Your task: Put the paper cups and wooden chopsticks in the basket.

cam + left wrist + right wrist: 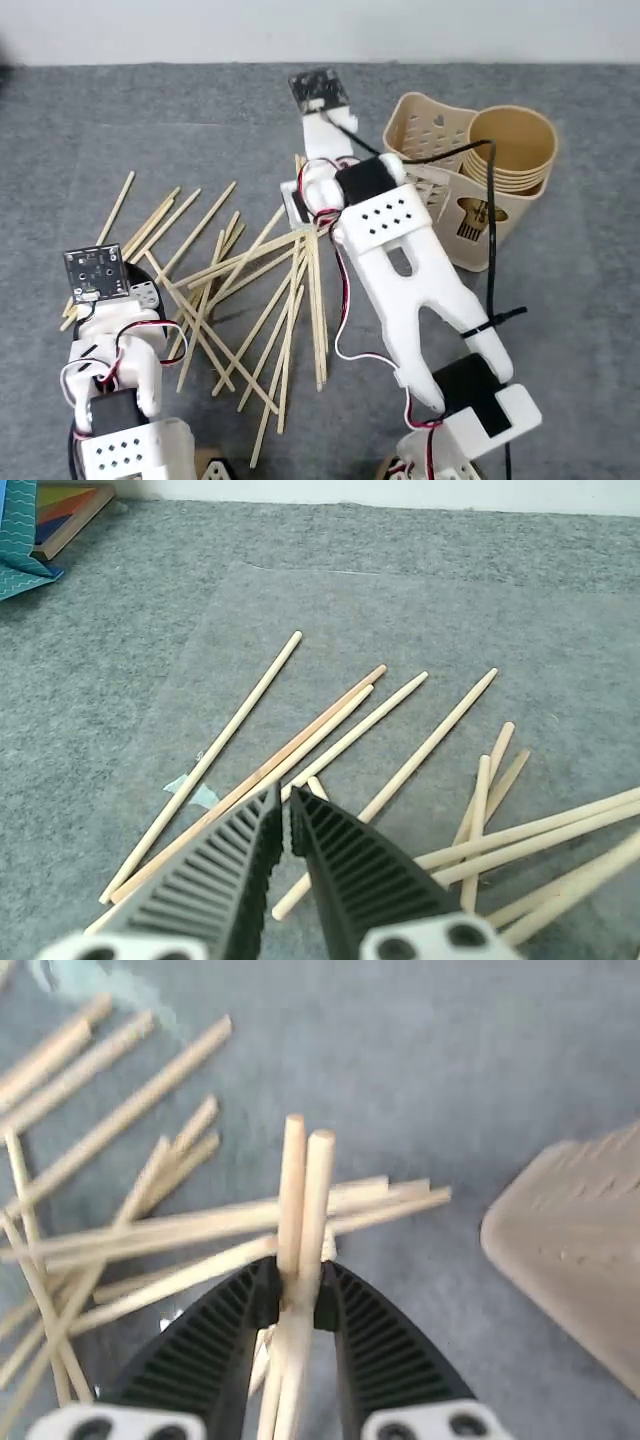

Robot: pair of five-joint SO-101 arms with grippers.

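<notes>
Several wooden chopsticks (250, 290) lie scattered on the grey mat between the two arms. A beige basket (430, 125) stands at the back right with a stack of paper cups (512, 150) in its right side. My right gripper (298, 1295) is shut on two chopsticks (305, 1190), which stick out past its fingertips above the pile, with the basket (570, 1250) close beside. My left gripper (283, 802) is shut with nothing in it, low over the left end of the scattered chopsticks (330, 730).
The right arm (400, 270) stretches across the middle of the table toward the basket, a black cable (490, 250) running along it. A coloured flat object (40, 520) lies on the carpet beyond the mat's far corner. A white wall (320, 30) bounds the back.
</notes>
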